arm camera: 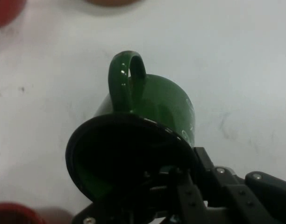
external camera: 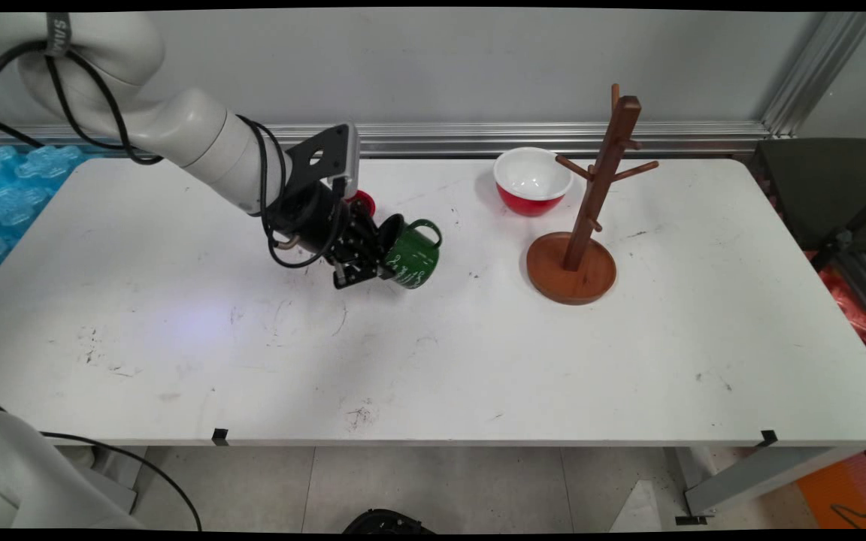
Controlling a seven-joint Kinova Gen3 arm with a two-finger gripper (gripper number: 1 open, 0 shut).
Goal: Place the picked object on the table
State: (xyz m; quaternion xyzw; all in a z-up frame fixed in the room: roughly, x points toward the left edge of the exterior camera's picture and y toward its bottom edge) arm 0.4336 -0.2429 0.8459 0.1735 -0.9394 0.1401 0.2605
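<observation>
- The white table (external camera: 478, 361) is bare across its near half, marked only by scuffs and faint smudges.
- A little left of the table's middle, the black gripper (external camera: 374, 264) reaches down and to the right from the white arm (external camera: 200, 139), which comes in from the upper left with black cables looped around it.
- The gripper is closed on the rim of a green mug (external camera: 412, 257): in the hand view one finger goes inside the mug's dark mouth and the linkage sits against the rim's outer side, so the wall of the green mug (arm camera: 157, 112) is pinched between them.
- The mug is tipped on its side, mouth toward the gripper and base pointing right; its handle (external camera: 427, 229) sticks up on the far side. Whether it touches the table or hangs just above cannot be told.
- Well to the right of the mug stands a wooden mug tree (external camera: 583, 218), upright on a round base, with short pegs branching from its post and nothing hung on them.
- Just beyond the gripper, a small red object (external camera: 363, 201) shows partly behind the wrist; what it is cannot be told.
- Farther back, just left of the tree's post, a red bowl (external camera: 532, 180) with a white inside sits upright near the far edge.
</observation>
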